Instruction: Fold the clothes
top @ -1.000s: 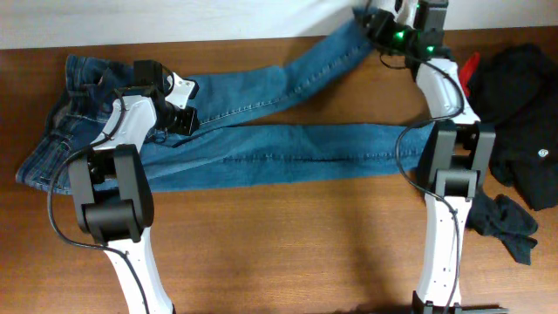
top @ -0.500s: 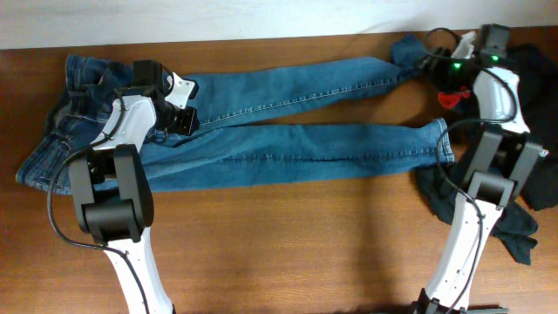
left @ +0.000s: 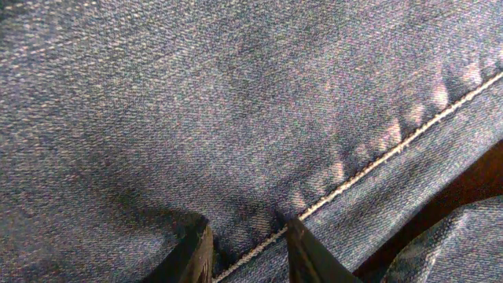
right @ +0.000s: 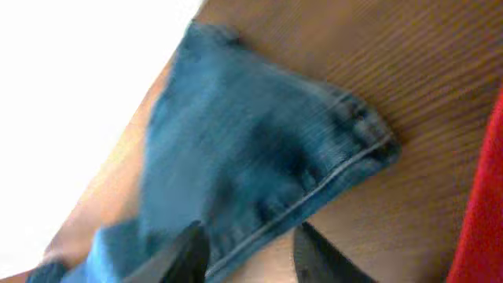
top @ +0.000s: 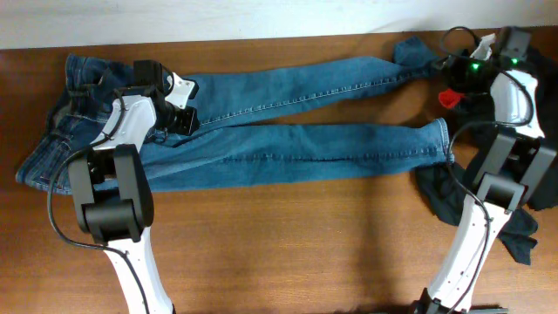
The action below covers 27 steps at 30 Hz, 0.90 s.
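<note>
The clothes are blue jeans (top: 305, 144) spread across the wooden table, waist at the left and both legs running right. My left gripper (top: 182, 120) presses down on the upper thigh. In the left wrist view this gripper (left: 244, 240) is part open on a ridge of denim (left: 236, 94) with a pale seam running through it. My right gripper (top: 440, 65) hovers just right of the upper leg's cuff (top: 408, 51) at the back right. In the blurred right wrist view, that gripper (right: 250, 240) is open, the cuff's hem (right: 259, 149) lying under the gap.
A heap of black clothing (top: 523, 122) lies at the far right, with more dark cloth (top: 514, 228) nearer the front by the right arm's base. A red item (top: 449, 96) sits beside the right gripper and shows again as a red item (right: 481, 212). The table's back edge runs just behind the cuff.
The right gripper swung from the back middle to the far right, pulling the upper leg out straight; it now sits slightly right of the cuff. The left arm stayed still.
</note>
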Available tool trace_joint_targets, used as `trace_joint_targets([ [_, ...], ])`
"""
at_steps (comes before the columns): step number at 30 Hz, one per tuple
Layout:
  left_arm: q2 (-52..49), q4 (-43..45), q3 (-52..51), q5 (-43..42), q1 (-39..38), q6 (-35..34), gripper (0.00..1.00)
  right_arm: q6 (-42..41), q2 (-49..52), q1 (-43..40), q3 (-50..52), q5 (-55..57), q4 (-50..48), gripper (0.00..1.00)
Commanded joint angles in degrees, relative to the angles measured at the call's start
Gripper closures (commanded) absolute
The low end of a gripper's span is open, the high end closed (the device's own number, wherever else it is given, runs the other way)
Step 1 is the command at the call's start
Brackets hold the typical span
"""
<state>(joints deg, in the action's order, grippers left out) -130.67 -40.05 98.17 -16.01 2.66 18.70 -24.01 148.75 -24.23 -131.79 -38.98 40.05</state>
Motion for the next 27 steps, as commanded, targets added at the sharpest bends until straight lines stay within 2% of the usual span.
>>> trace_joint_targets([
  [1,-2.4,-4.8,1.1,1.0,0.2,0.0,0.66,6.4,-8.0,-0.9,-1.7,-8.0,4.2,0.55],
  [5,2.2,-10.4,6.5,1.0,0.2,0.0,0.61,14.9,-15.2,0.8,-1.7,-5.7,16.0,0.54],
  [10,8.8,-16.6,8.1,2.2,0.2,-0.7,0.59,17.7,-22.0,4.8,-1.7,10.9,31.6,0.5],
  [14,11.7,-22.7,8.1,13.4,1.0,-7.9,0.58,20.9,-23.7,8.3,-1.7,19.3,38.9,0.48],
  [16,12.1,-24.7,8.1,13.9,2.9,-12.1,0.57,22.6,-23.8,10.0,-1.7,19.4,42.4,0.49],
  [19,12.1,-24.2,7.4,13.9,7.4,-18.3,0.51,25.8,-23.8,13.7,-1.7,19.6,46.9,0.49],
  [22,11.8,-22.2,6.4,13.9,10.9,-18.1,0.47,26.6,-23.8,17.8,-1.7,20.6,49.8,0.48],
  [25,10.9,-21.5,5.0,13.9,13.6,-17.8,0.48,27.0,-23.8,22.6,-1.5,22.7,51.7,0.47],
  [27,9.7,-20.5,3.3,13.4,14.3,-14.6,0.49,26.3,-23.6,27.8,-1.4,25.2,52.8,0.46],
])
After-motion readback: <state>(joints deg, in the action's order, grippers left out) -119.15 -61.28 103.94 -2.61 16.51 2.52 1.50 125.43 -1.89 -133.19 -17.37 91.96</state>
